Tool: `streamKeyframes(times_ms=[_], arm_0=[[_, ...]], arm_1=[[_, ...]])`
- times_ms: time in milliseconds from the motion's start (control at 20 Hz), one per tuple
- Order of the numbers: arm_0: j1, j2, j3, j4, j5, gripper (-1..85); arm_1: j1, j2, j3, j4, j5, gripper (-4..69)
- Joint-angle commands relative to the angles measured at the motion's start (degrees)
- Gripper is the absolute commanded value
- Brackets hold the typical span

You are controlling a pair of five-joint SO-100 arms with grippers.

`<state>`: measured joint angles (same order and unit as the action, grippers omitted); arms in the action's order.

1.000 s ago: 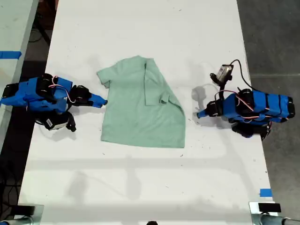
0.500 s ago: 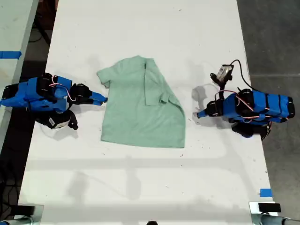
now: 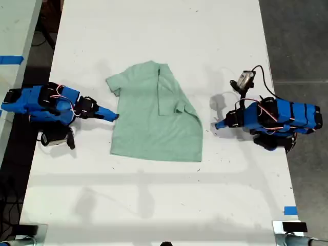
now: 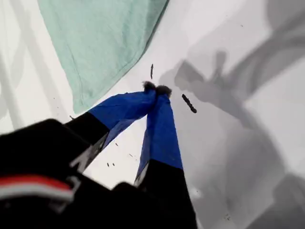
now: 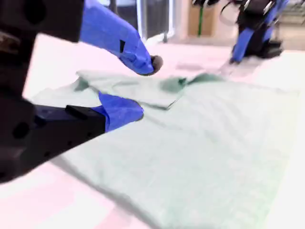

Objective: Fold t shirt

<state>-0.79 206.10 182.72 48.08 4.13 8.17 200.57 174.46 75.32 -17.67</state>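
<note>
The pale green t shirt point(image 3: 154, 123) lies flat on the white table point(image 3: 154, 205), with the side toward the exterior view's right folded over its middle. My second gripper point(image 3: 113, 116) is at the shirt's edge on the exterior view's left. It is open point(image 5: 145, 88), low over the cloth point(image 5: 205, 143), with nothing between its fingers. My first gripper point(image 3: 217, 124) is on the exterior view's right, a short gap from the shirt's edge. Its fingertips are shut together point(image 4: 156, 88) on nothing, beside a corner of the shirt point(image 4: 95, 43).
A strip of blue tape point(image 3: 290, 210) marks the table near its lower right edge in the exterior view. A second pale table point(image 3: 13, 77) with blue tape point(image 3: 10, 59) stands past a dark gap at the exterior view's left. Dark floor point(image 3: 302, 41) lies at the right.
My second arm has swung so that its gripper tip sits a little lower along the shirt's edge in the exterior view. My first arm and the shirt have not moved.
</note>
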Motion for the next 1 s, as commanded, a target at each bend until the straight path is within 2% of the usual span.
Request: streamKeyframes(times_ms=[0, 50, 100, 150, 250, 500, 700, 800, 950], arm_0=[[2.3, 0.5, -0.6, -4.5, 2.1, 16.2], [2.2, 0.5, -0.9, -4.6, 5.2, 13.7], [1.8, 0.5, -1.7, -5.2, 11.4, 0.0], [-0.2, 0.5, -1.9, -2.8, 10.9, -0.1], [-3.8, 0.5, -1.7, 2.1, 5.0, 1.8], [-3.5, 0.5, -0.2, 2.4, 5.5, -0.2], [1.8, 0.5, -0.1, -3.3, 9.0, -0.2], [0.9, 0.5, -0.3, -3.0, 9.0, 4.3], [1.1, 0.5, -0.3, -3.3, 9.4, 4.9]], arm_1=[[-0.5, 0.4, 2.4, 0.2, 0.4, -1.2], [-0.5, 0.4, 2.4, 0.2, 0.4, -1.2], [-0.5, 0.4, 2.4, 0.2, 0.4, -1.2], [-0.5, 0.4, 2.4, 0.2, 0.4, -1.2], [-0.5, 0.4, 2.4, 0.2, 0.3, -1.2], [-0.5, 0.4, 2.4, 0.2, 0.3, -1.2], [-0.5, 0.4, 2.4, 0.2, 0.4, -1.2], [-0.5, 0.4, 2.4, 0.2, 0.4, -1.2], [-0.5, 0.4, 2.4, 0.2, 0.4, -1.2]])
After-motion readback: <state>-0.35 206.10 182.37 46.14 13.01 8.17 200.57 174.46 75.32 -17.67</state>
